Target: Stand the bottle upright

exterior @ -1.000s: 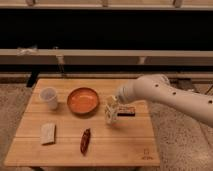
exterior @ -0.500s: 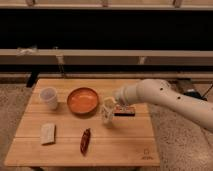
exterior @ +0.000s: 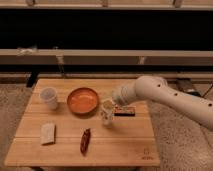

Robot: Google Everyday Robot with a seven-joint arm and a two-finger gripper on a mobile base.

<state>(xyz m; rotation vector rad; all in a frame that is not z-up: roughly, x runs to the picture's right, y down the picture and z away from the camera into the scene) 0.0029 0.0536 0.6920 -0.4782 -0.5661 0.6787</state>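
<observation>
On the wooden table (exterior: 125, 145), the shallow orange round bowl (exterior: 83, 100) looks empty, and the translucent white plastic cup (exterior: 49, 98) near the left edge shows no contents that can be made out. The small slim whitish plastic bottle (exterior: 107, 113) is above the table just right of the bowl, its long axis close to vertical, top end up. The claw (exterior: 111, 106) is clamped shut on the bottle from the right. A dark red elongated object (exterior: 85, 141) lies nearer the front, and a pale flat packet (exterior: 48, 133) lies at front left.

Whitish bottle (exterior: 107, 114) is roughly upright above the table, held by the tool (exterior: 109, 106).
</observation>
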